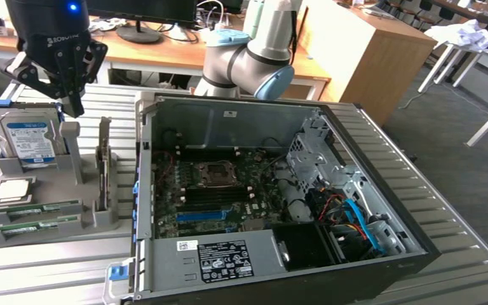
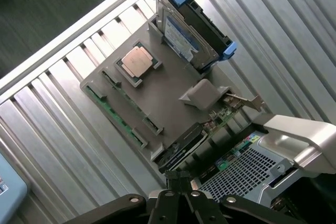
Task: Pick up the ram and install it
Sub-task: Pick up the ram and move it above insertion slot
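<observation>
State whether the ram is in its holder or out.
In. The ram lies slotted in the grey holder; the gripper hangs shut above the holder, holding nothing.

Green ram (image 1: 39,209); grey holder (image 1: 104,219); blue-labelled hard drive (image 1: 28,136); silver ribbed table (image 1: 49,267); black pincer (image 1: 74,109); black computer case (image 1: 329,286).

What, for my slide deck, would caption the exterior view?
Shut gripper hovers over the parts tray, ram in its slot, beside the open PC case.
</observation>
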